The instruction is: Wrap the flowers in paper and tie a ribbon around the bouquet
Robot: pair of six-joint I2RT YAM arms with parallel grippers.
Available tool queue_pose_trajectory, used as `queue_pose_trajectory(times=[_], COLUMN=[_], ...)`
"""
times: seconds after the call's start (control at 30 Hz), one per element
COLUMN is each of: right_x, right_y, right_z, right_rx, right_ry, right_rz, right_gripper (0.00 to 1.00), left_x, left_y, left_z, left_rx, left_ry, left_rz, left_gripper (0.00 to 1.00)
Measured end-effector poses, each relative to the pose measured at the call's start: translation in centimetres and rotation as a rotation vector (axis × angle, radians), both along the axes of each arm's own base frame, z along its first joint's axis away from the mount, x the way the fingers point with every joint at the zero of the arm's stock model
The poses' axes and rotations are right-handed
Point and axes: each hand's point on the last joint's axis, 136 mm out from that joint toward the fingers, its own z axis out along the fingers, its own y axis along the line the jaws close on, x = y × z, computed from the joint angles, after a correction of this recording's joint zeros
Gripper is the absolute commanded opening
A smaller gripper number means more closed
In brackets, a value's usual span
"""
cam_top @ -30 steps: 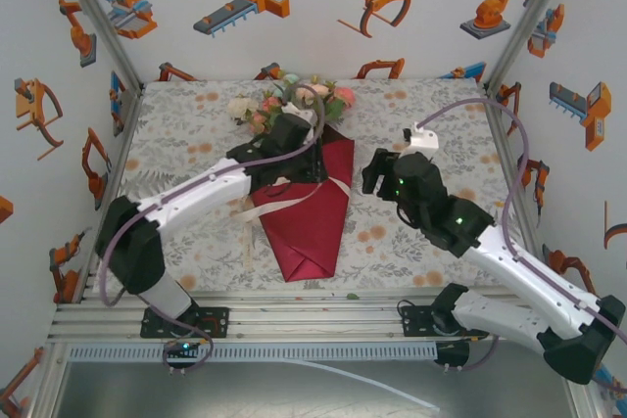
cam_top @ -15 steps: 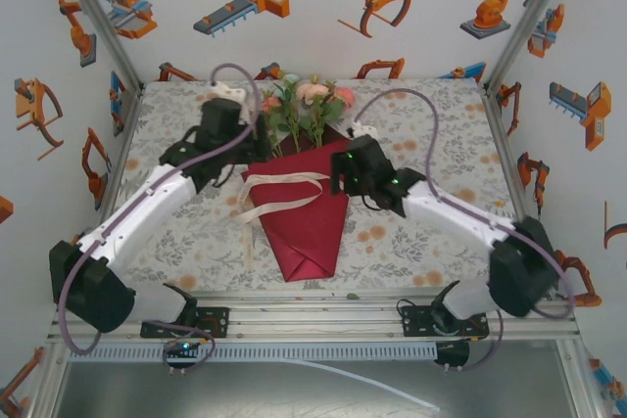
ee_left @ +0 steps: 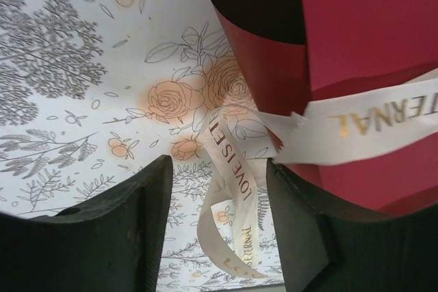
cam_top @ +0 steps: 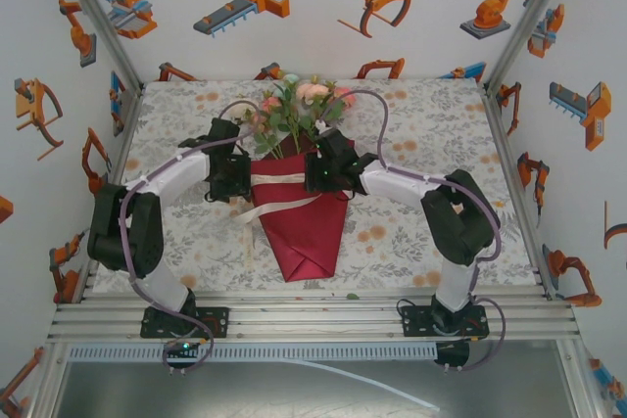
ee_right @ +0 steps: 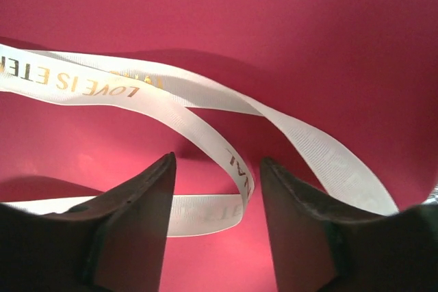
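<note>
The bouquet lies mid-table: pink, peach and white flowers (cam_top: 299,105) stick out of the far end of a dark red paper cone (cam_top: 302,227). A cream ribbon (cam_top: 284,205) crosses the cone, with loose tails off its left side. My left gripper (cam_top: 239,176) is at the cone's left edge; in the left wrist view it (ee_left: 219,189) is open, a ribbon tail (ee_left: 233,189) hanging free between the fingers beside the paper (ee_left: 363,52). My right gripper (cam_top: 316,173) hovers over the cone's upper part; in the right wrist view it (ee_right: 215,169) is open around a ribbon loop (ee_right: 229,158) lying on the paper (ee_right: 226,25).
A floral tablecloth (cam_top: 431,124) covers the table. White walls printed with orange robots enclose the back and sides. An aluminium rail (cam_top: 313,325) runs along the near edge by the arm bases. Purple cables (cam_top: 377,129) arch over both arms.
Both grippers have shifted left: the left moved from over the cone to its left edge, the right moved left from the cone's right rim onto the paper. The right jaws have narrowed.
</note>
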Motion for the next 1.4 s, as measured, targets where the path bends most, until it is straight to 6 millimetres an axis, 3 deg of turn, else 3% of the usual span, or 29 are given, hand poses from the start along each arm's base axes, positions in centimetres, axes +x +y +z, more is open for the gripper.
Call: queue_pose_trajectory(times=[0.23, 0.4, 0.57, 0.67, 0.8, 0.93, 1.1, 1.2, 1.3, 1.4], right_x=[-0.1, 0.0, 0.1, 0.1, 0.2, 0.1, 0.1, 0.0, 0.3, 1.3], right_y=[0.5, 0.5, 0.4, 0.4, 0.3, 0.2, 0.2, 0.2, 0.0, 0.3], right_z=[0.2, 0.3, 1.1, 2.0, 2.9, 3.0, 3.2, 4.0, 5.6, 8.2], right_rx=[0.028, 0.031, 0.040, 0.050, 0.059, 0.059, 0.063, 0.080, 0.102, 0.143], right_ry=[0.008, 0.007, -0.008, -0.026, -0.042, -0.044, -0.044, -0.049, -0.073, -0.119], right_rz=[0.003, 0.001, -0.001, -0.004, -0.008, -0.009, -0.009, -0.020, -0.045, -0.068], right_gripper=[0.16, 0.05, 0.00, 0.00, 0.00, 0.00, 0.00, 0.00, 0.00, 0.00], left_x=[-0.7, -0.9, 0.3, 1.8, 4.3, 5.8, 6.4, 5.9, 4.1, 2.5], left_y=[-0.3, -0.1, -0.1, 0.0, 0.6, 2.1, 4.3, 5.2, 5.7, 6.0], left_z=[-2.7, -3.4, -2.0, 0.3, 4.2, 6.3, 6.8, 6.1, 4.8, 5.3], left_rx=[-0.001, 0.014, 0.027, 0.041, 0.098, 0.236, 0.453, 0.533, 0.554, 0.540], left_ry=[0.096, 0.118, 0.074, 0.001, -0.130, -0.219, -0.267, -0.279, -0.277, -0.316], left_rz=[-0.009, -0.005, -0.002, -0.011, -0.032, -0.051, -0.065, -0.054, -0.064, -0.065], left_gripper=[0.34, 0.00, 0.00, 0.08, 0.10, 0.14, 0.14, 0.15, 0.16, 0.16])
